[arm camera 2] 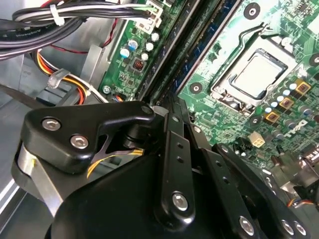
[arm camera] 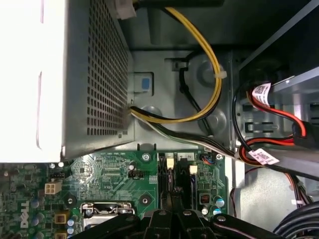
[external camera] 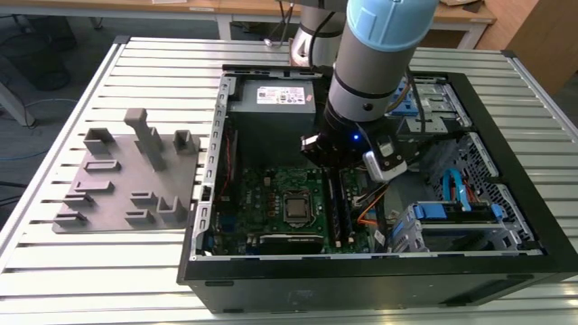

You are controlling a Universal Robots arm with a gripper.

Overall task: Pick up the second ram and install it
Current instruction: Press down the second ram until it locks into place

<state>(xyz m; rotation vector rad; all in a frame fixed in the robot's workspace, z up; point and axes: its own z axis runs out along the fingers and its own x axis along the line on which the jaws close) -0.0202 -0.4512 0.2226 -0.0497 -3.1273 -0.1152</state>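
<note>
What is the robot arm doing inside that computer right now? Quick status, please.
Tool down over the memory slots on the motherboard. Second ram apparently edge-on at the slots; grip unclear. Grey holder tray sits outside the case; cables nearby.

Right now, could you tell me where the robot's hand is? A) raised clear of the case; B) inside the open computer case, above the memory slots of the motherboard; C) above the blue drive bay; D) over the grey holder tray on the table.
B: in the exterior view the hand is down inside the computer case, over the motherboard, and the second wrist view shows it right at the memory slots.
</note>
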